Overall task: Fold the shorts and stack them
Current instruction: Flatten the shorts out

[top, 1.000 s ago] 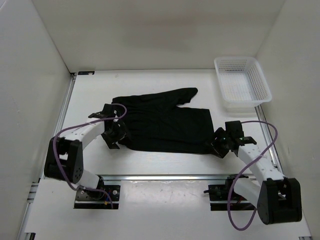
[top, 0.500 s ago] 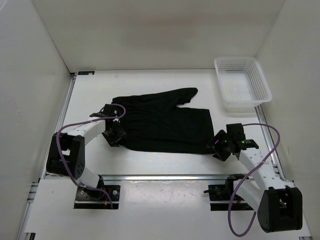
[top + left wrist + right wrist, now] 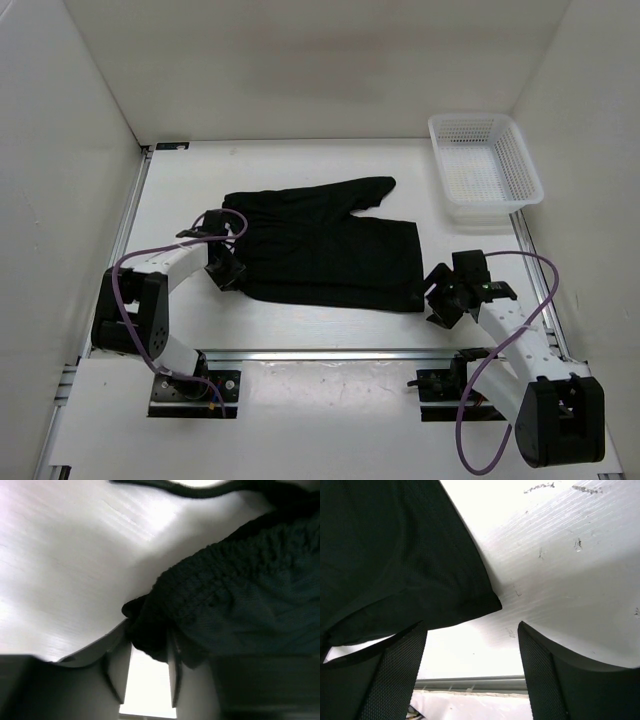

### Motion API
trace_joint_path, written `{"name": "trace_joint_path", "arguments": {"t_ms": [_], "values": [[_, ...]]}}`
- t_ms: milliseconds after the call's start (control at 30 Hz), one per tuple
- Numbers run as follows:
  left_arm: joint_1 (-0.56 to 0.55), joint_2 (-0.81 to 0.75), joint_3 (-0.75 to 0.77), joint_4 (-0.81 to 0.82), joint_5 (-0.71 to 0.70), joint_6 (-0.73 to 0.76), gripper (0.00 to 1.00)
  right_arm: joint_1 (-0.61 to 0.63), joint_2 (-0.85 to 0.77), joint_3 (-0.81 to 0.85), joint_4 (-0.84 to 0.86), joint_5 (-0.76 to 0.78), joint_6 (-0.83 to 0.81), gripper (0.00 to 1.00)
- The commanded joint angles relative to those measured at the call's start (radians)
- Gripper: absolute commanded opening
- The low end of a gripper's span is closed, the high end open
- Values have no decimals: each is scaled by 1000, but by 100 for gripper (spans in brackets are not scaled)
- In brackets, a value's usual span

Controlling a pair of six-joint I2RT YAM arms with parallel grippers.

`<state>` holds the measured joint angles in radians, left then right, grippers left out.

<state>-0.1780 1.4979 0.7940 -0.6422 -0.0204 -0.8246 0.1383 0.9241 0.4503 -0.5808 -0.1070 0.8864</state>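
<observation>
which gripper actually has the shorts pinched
The left gripper: its fingers pinch the bunched waistband edge of the shorts. The right gripper is open, with a cloth corner lying ungripped in front of it.
</observation>
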Motion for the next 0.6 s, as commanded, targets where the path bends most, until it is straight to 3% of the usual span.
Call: {"name": "trace_joint_path", "arguments": {"t_ms": [0,167,367,567], "values": [[5,22,48,21,-38,21,35,-3,1,-13,-5,-54,3,80],[5,44,59,21,-29,21,11,-3,-11,-88,59,-148,104,82],[5,44,59,21,-20,21,11,-3,-11,-119,116,-149,132,82],[5,33,59,21,11,30,11,-3,76,-119,190,-108,141,66]]}}
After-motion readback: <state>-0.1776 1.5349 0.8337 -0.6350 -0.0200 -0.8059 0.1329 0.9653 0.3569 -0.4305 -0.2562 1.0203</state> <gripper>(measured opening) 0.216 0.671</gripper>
